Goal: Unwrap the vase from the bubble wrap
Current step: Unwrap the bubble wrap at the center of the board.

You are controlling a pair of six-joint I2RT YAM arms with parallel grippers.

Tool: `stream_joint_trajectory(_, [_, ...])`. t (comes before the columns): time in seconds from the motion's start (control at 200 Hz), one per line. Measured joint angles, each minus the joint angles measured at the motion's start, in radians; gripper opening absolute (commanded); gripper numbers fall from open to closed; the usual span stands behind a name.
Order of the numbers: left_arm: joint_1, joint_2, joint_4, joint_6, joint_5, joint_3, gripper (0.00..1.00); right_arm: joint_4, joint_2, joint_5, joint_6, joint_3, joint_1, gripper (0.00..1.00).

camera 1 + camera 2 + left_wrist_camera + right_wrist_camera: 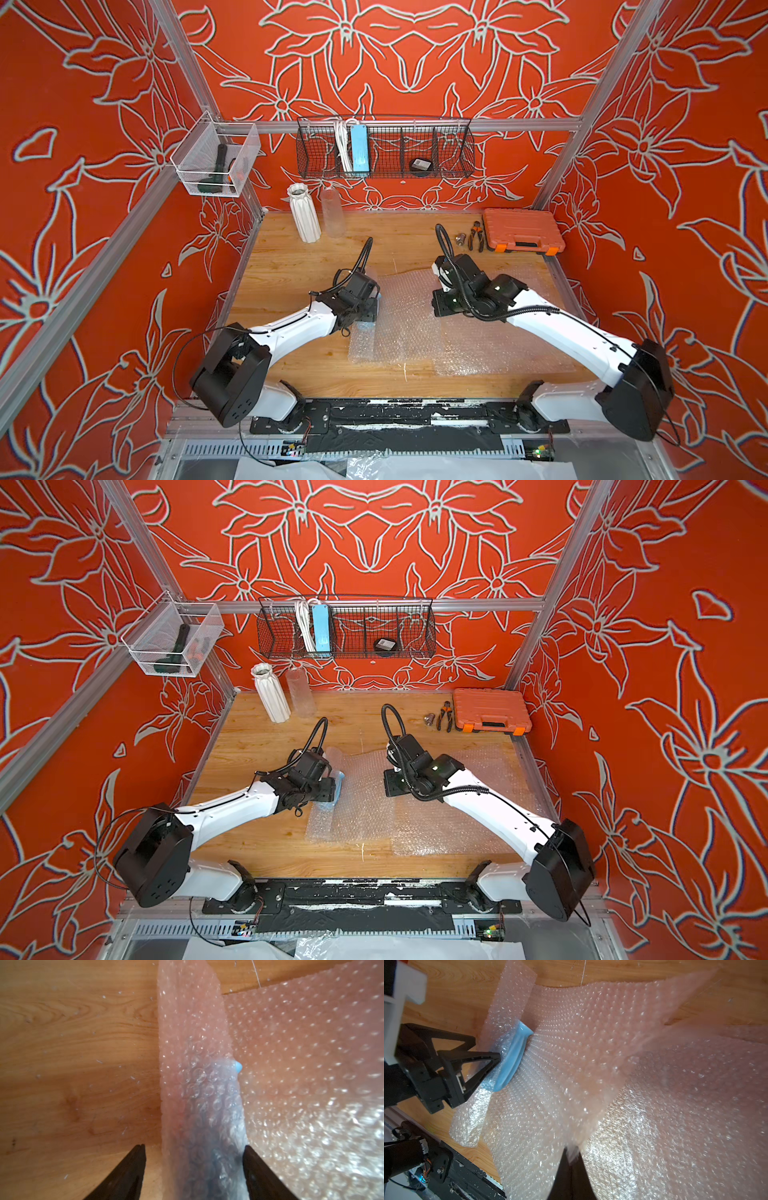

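Nearest the lens, the right gripper point(571, 1152) had its fingers pressed together on a pinch of the bubble wrap point(591, 1064), whose flat sheet lay spread across the middle of the wooden table point(291, 257). Along the sheet's left edge the wrap was rolled around a blue vase point(517, 1053), one side showing bare. The left gripper point(193, 1147) straddled that roll, jaws apart, one finger against it, the other clear.
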Motion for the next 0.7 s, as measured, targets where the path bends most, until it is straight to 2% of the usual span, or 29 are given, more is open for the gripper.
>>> stream_joint_trajectory(0.345, [0.024, -0.049, -0.031, -0.055, -0.113, -0.021, 0.73, -0.018, -0.012, 0.023, -0.007, 0.003, 0.0, 0.0])
stream_joint_trajectory(0.565, [0.031, -0.153, -0.051, -0.079, -0.21, -0.021, 0.75, -0.02, -0.012, 0.023, -0.008, 0.003, 0.0, 0.0])
stream_joint_trajectory(0.696, [0.032, -0.191, -0.045, -0.053, -0.216, -0.01, 0.75, -0.02, -0.01, 0.022, -0.008, 0.003, 0.0, 0.0])
